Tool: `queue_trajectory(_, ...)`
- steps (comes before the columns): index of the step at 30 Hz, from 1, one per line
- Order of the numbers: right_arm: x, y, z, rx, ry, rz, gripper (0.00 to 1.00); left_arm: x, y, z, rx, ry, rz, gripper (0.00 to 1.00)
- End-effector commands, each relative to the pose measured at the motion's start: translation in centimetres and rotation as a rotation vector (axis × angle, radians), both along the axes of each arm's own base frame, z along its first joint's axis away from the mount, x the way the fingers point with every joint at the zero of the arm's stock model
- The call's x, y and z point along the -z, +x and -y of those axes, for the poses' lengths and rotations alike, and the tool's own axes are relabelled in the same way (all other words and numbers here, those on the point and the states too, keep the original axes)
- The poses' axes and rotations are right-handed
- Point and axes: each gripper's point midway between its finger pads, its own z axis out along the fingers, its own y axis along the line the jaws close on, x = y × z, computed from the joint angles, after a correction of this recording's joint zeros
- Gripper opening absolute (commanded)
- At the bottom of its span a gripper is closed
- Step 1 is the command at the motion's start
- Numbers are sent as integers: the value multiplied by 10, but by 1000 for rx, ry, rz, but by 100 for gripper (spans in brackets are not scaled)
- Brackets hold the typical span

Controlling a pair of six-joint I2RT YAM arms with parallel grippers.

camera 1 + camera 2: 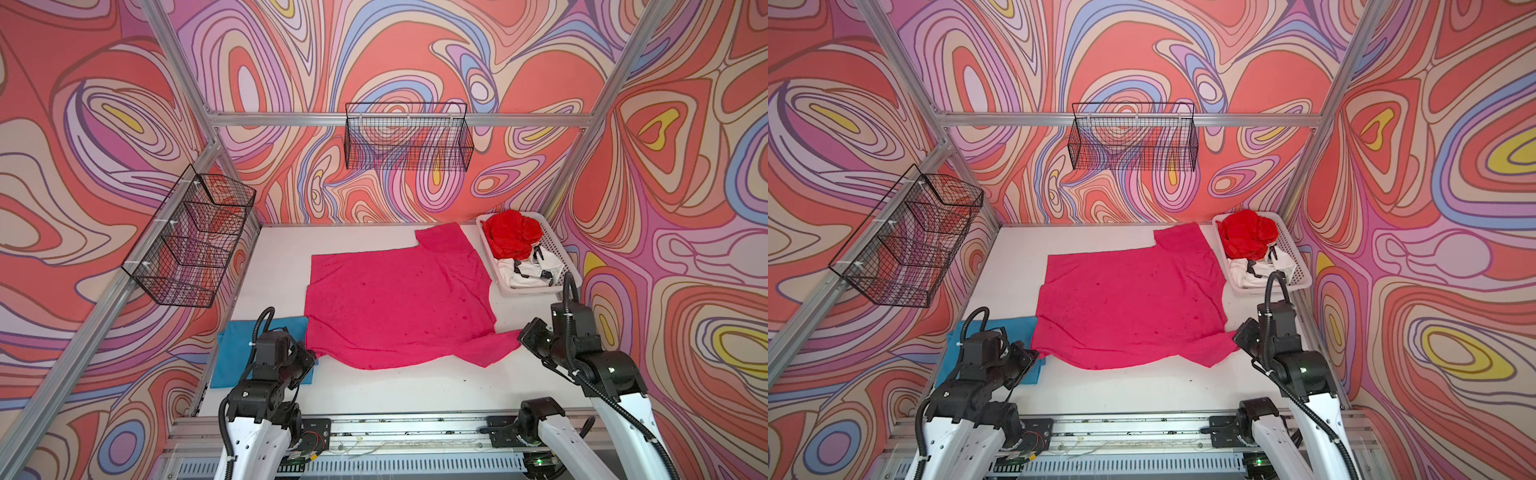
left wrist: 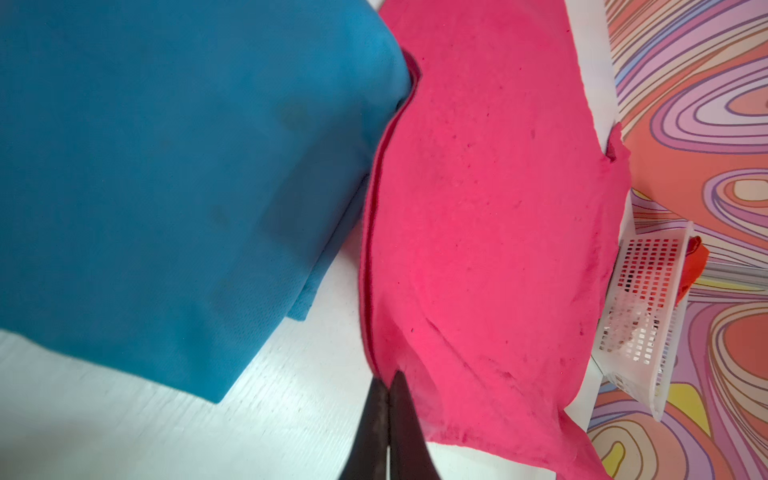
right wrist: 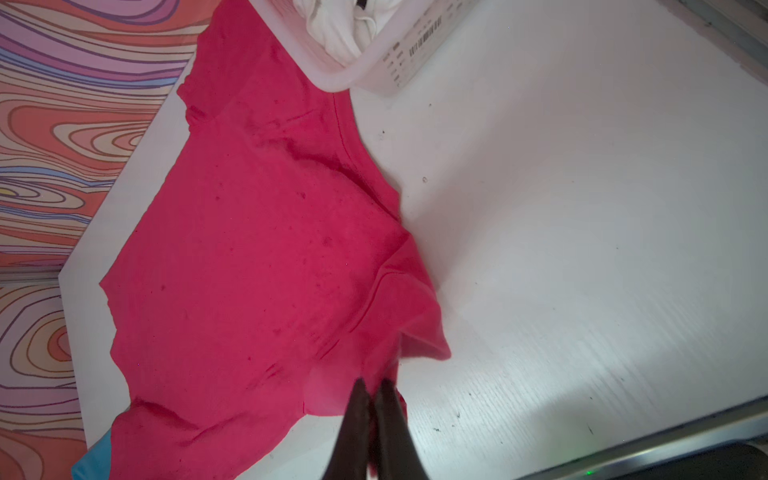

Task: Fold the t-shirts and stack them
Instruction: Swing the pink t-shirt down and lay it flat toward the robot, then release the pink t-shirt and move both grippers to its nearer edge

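The magenta-pink t-shirt (image 1: 395, 303) is spread flat at the middle of the white table (image 1: 374, 390). The folded teal-blue t-shirt (image 1: 237, 345) is laid at 8 o'clock, and the red t-shirt (image 1: 513, 237) and the white t-shirt (image 1: 528, 270) are heaped in the basket (image 1: 557, 253) at 2 o'clock. The left arm (image 1: 270, 349) is folded low over the teal cloth, and at the spread shirt's 7 o'clock corner the hem is pinched between the pressed-together fingers of the left gripper (image 2: 386, 380). The right arm (image 1: 582, 345) is bent downward at 4 o'clock, where the near sleeve is nipped between the closed fingers of the right gripper (image 3: 371, 384).

A magenta-pink t-shirt (image 1: 395, 307), a teal-blue t-shirt (image 1: 232, 349), a red t-shirt (image 1: 513, 239) and a white, black-marked t-shirt (image 1: 528, 272)
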Motion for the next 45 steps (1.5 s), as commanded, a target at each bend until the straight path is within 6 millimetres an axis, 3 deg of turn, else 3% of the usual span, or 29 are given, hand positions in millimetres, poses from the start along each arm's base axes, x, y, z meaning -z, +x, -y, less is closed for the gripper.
queue_trajectory(1, 25, -15, 6, 69, 9, -100, 0, 9, -21, -8, -57, 29, -124, 0)
queue_trajectory(5, 38, -23, 10, 79, -14, -169, 0, 17, -31, -10, -70, 47, -206, 0)
queue_trajectory(7, 41, -25, 9, 67, -16, -188, 3, 5, -30, -14, -83, 62, -195, 6)
queue_trajectory(9, 43, -27, 7, 63, -9, -203, 22, 0, -30, -17, -89, 79, -192, 13)
queue_trajectory(13, 31, -23, 10, 52, -36, -189, 45, -18, -24, -21, -102, 100, -154, 27)
queue_trajectory(18, 11, -2, 9, -19, -84, -156, 53, -37, -6, -20, -72, 125, -96, 37)
queue_trajectory(23, 21, 43, -24, -173, -3, -94, 53, -34, 38, 16, 85, 52, -16, 38)
queue_trajectory(28, 37, 99, -61, -309, -132, -38, 56, -31, 97, 65, 259, 69, 51, 41)
queue_trajectory(31, 56, 140, -80, -352, -153, -11, 58, -21, 125, 92, 330, 69, 52, 42)
queue_trajectory(39, 102, 245, -104, -395, -250, 39, 57, 23, 160, 119, 399, 75, -6, 43)
queue_trajectory(40, 105, 253, -107, -401, -255, 39, 58, 28, 161, 120, 407, 75, -19, 43)
queue_trajectory(42, 131, 263, -104, -402, -280, -11, 57, 38, 161, 125, 426, 68, -47, 43)
queue_trajectory(45, 162, 264, -90, -392, -278, -105, 57, 56, 156, 128, 447, 61, -111, 42)
